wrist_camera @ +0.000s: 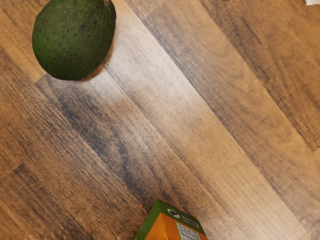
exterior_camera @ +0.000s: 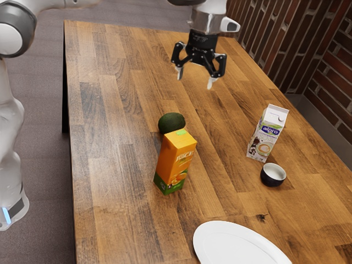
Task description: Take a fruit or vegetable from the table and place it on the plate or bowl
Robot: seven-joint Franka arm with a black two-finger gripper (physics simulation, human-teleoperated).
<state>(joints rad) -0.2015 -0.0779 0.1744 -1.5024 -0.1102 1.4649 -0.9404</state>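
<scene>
A dark green avocado (exterior_camera: 171, 121) lies on the wooden table, just behind an upright orange juice carton (exterior_camera: 175, 162). In the wrist view the avocado (wrist_camera: 73, 37) sits apart from the carton's base with bare wood between them. My gripper (exterior_camera: 194, 78) hovers open above the table, farther back than the avocado and toward the exterior view's right, with nothing between its fingers. A white plate (exterior_camera: 234, 244) rests at the table's near edge.
A white milk carton (exterior_camera: 267, 132) stands toward the exterior view's right, with a small black bowl (exterior_camera: 273, 174) in front of it. A brick wall (exterior_camera: 308, 38) runs along the table's far right side. The table's left edge (exterior_camera: 67, 110) drops to the floor.
</scene>
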